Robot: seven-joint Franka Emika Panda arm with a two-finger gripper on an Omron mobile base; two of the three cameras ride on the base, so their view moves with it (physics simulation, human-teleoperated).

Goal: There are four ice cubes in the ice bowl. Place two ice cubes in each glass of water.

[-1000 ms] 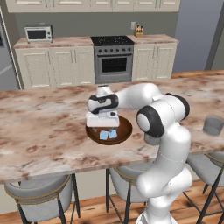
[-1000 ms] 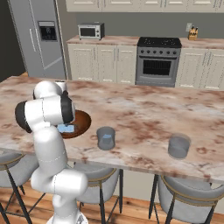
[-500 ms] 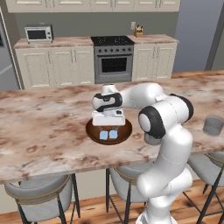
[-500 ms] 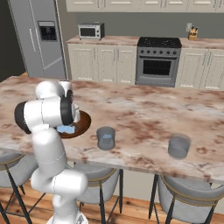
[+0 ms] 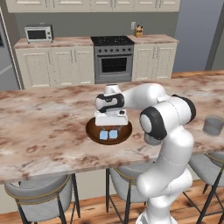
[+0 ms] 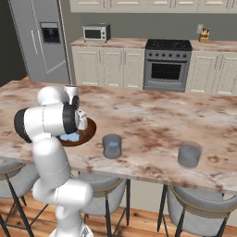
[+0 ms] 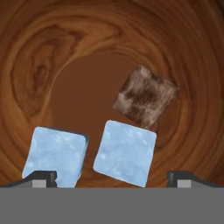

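Pincer: the two-finger dark-tipped pincer [image 7: 112, 179] hangs straight down over the bowl, spread wide, with nothing gripped between its tips and touching nothing.
Nearest cubes: two small pale-blue, frosted, slightly translucent ice cubes [image 7: 125, 152] lie side by side just below the pincer; one sits between the tips, the other [image 7: 54, 156] by the left-hand tip as the hand camera sees it. Both are blocky with soft edges, each a little turned.
Third cube: a cube with a mottled brown, see-through face [image 7: 145, 96] lies just beyond the middle blue one, turned like a diamond, its lower corner near or overlapping that cube's far edge.
Bowl: the wide, round, shallow dark-brown wooden ice bowl [image 5: 92, 132] is directly under the pincer; ringed grain, smooth darker flat floor, reddish rim.
Worktop: a long polished counter of brown-and-cream marbled stone [image 5: 39, 131] carries the bowl.
Near glass: a short grey translucent cylindrical tumbler of water [image 6: 112, 146] stands beside the bowl, clear of its rim, off to the pincer's right.
Far glass: a second like tumbler [image 6: 190, 154] stands well apart from the pincer, farther along the same side.
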